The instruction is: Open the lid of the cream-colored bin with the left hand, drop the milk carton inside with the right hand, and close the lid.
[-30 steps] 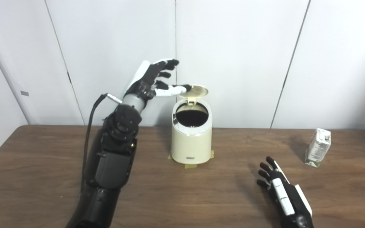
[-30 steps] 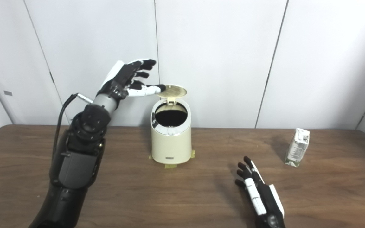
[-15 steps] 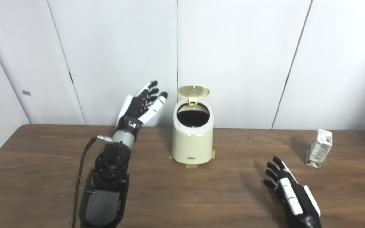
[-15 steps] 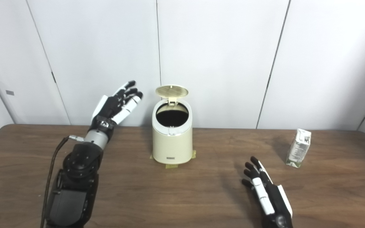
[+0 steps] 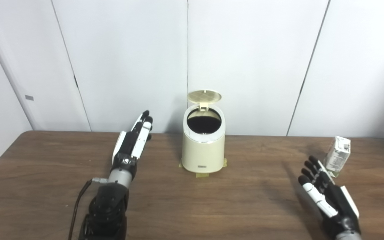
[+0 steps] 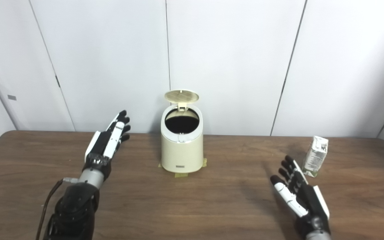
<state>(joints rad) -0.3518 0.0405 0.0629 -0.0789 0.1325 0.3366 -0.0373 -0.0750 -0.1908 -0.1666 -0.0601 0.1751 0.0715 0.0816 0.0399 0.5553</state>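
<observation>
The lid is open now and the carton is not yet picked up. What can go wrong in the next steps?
1. The milk carton stands tilted near the table's right edge; the open right hand, close beside it, may knock it over before grasping.
2. The lid stands up with no support, since the left hand is open and away from it; it could fall shut.
3. The bin's opening looks narrow, so the carton may catch on the rim.

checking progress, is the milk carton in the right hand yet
No, the milk carton stands alone on the table while the right hand hovers open beside it.
</observation>
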